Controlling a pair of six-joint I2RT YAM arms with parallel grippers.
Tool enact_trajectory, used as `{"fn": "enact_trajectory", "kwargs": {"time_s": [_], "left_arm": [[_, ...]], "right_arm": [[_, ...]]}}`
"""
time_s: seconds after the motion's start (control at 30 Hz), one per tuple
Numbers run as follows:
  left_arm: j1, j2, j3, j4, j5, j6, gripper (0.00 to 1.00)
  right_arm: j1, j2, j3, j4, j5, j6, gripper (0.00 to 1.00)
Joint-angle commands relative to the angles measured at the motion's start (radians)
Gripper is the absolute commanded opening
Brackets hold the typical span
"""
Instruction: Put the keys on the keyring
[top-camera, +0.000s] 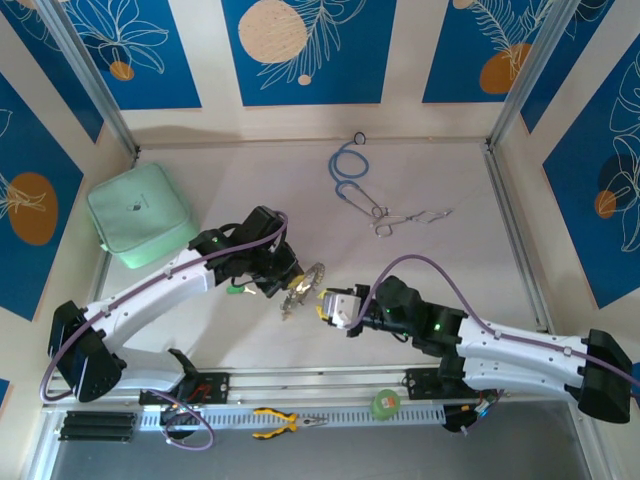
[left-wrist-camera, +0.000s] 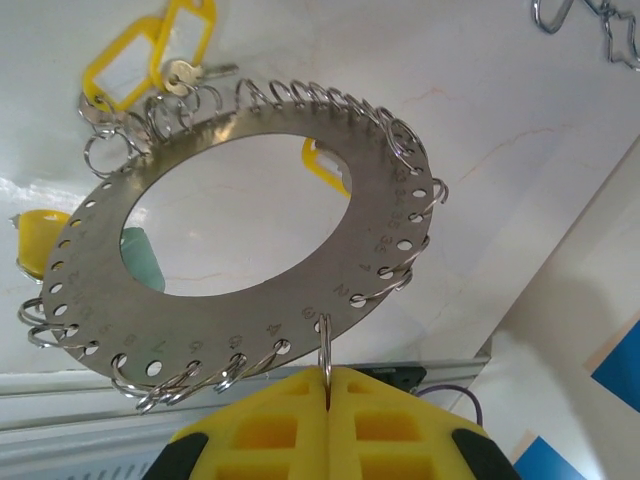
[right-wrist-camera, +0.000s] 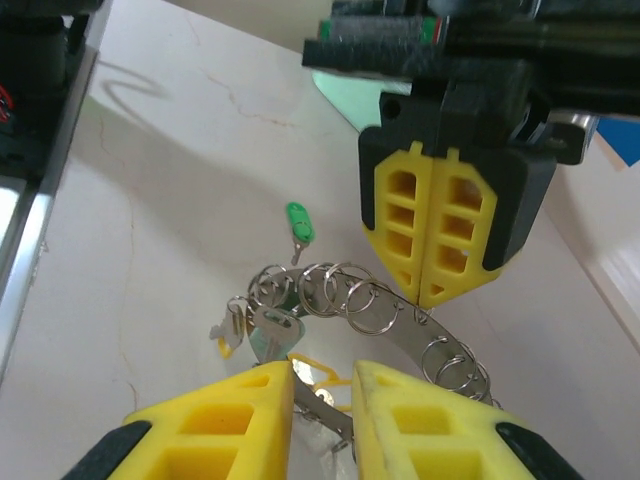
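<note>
Left gripper (left-wrist-camera: 327, 372): fingers pressed together, pinching a small wire loop on the rim of the flat, silvery, hole-punched metal keyring (left-wrist-camera: 95, 270), centre of the top view. Right gripper (right-wrist-camera: 322, 385), bottom of its wrist frame: fingers narrow, with nothing in the gap; the keyring is beyond them. A small green-headed key (right-wrist-camera: 299, 225) lies loose on the table, mid-frame. Step looks like handing the keyring over to the right gripper. The next move needs the right gripper's open fingers lined up precisely with the keyring.
</note>
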Motion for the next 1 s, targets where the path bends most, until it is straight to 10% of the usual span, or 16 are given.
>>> {"fn": "enact_trajectory", "kwargs": {"time_s": [0.0, 0.97], "left_arm": [[0.006, -0.020, 0.034, -0.008, 0.041, -0.102, 0.00], [0.005, -0.053, -0.001, 0.011, 0.086, -0.198, 0.00]], "right_arm": [[-0.020, 0.040, -0.010, 0.104, 0.030, 0.024, 0.23], [-0.078, 0.331, 0.014, 0.410, 0.063, 0.044, 0.25]]}}
